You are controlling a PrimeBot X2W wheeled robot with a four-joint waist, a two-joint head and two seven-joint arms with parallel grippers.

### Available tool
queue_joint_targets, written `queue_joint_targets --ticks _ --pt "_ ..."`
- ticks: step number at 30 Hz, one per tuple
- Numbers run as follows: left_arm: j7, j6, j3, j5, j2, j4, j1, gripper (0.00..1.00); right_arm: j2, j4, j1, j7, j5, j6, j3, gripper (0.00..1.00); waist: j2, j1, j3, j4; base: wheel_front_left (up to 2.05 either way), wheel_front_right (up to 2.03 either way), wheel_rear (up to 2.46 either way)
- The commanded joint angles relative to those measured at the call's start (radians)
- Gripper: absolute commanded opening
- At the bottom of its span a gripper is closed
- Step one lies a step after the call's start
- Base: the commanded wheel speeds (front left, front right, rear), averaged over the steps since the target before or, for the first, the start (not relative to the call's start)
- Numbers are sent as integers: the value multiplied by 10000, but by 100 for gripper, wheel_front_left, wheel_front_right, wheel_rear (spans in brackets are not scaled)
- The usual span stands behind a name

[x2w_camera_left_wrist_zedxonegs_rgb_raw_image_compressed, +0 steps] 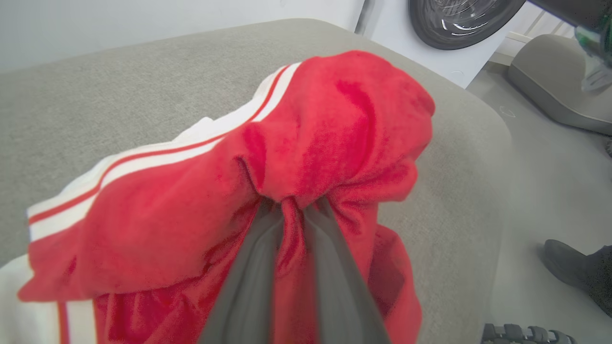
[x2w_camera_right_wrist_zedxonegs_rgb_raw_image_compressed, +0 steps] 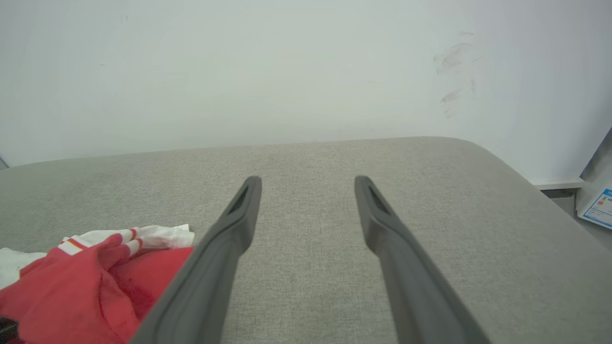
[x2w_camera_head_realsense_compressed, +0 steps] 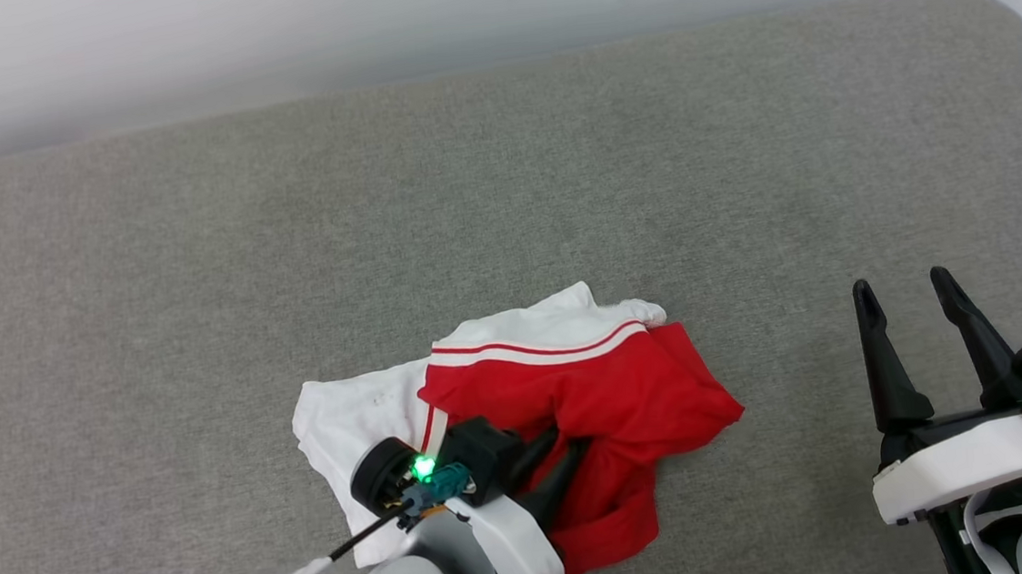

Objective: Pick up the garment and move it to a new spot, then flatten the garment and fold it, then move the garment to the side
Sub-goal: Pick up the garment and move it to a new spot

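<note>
- Jersey (x2w_camera_head_realsense_compressed: 591,381), red with white sleeves, lies crumpled on the grey cushion (x2w_camera_head_realsense_compressed: 502,169).
- I judge it soft, light and floppy; a bunched fold holds best.
- My left gripper (x2w_camera_left_wrist_zedxonegs_rgb_raw_image_compressed: 287,203) pinches a red fold.
- My right gripper (x2w_camera_head_realsense_compressed: 901,282) stands wide and empty.

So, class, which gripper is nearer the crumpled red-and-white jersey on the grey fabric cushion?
Left. The left gripper pinches a fold of the crumpled red-and-white jersey; the right gripper is open, off to its right, above the grey fabric cushion.
</note>
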Motion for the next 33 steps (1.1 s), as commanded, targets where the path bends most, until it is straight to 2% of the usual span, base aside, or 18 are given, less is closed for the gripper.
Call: queue_joint_targets --ticks 1,2,3,7,10,17,26,27,33 --pt "-62 -63 -63 47 -59 77 47 32 1 15 -140 -74 -53 -3 -9 100 0 0 141 83 0 0 0" --pt "-108 -106 -143 86 -106 156 -15 62 1 42 -177 -73 -69 -3 -6 100 0 0 154 113 0 0 0" --pt "-198 -148 -188 126 -164 206 -97 100 1 53 -211 -71 -80 -3 -7 100 0 0 145 148 0 0 0" --pt "-612 -191 -227 203 -435 294 -281 100 -1 160 -184 -70 -98 -3 -54 100 0 0 -198 351 0 0 0" --pt "-953 -67 -107 281 -572 219 -281 100 1 277 3 -17 -70 -3 -118 100 0 0 -677 517 0 0 0" --pt "-1334 592 674 393 -589 -248 62 100 -1 261 402 176 -108 -3 -180 100 0 0 -1536 837 0 0 0" --pt "-1399 1774 2749 508 -171 -862 942 100 -1 -46 914 470 -159 -3 -286 100 0 0 -1944 1232 0 0 0" --pt "-1399 1774 2749 508 -171 -862 942 100 -1 -46 914 470 -159 -3 -286 100 0 0 -1944 1232 0 0 0" --pt "-1400 2107 4403 696 262 -1119 1955 100 -1 -207 1010 588 -127 -3 -294 100 0 0 -1949 1323 0 0 0"
